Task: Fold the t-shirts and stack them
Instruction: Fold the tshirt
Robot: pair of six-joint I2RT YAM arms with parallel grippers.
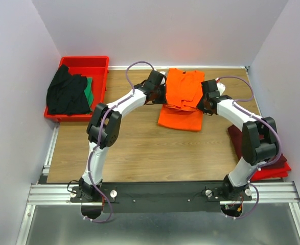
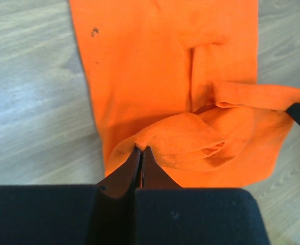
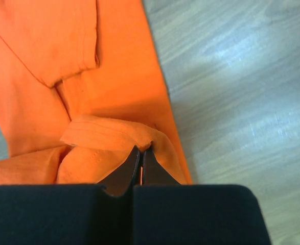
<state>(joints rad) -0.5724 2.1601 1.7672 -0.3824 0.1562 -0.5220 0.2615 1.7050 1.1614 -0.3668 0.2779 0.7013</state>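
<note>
Fabric on the orange t-shirt [image 1: 183, 99] looks light and floppy, so edge pinches suit it; left gripper [image 2: 141, 149] and right gripper [image 3: 141, 149] each clamp a raised fold.

We found the top view bright and evenly lit, with soft shadows. In the wrist views pale glare streaked the table [image 3: 241, 56], and the wood grain looked slightly blurred.

No readable text, seemingly.

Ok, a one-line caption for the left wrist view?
Left gripper shut on a raised fold of the orange t-shirt, lying on the wooden table.
</note>
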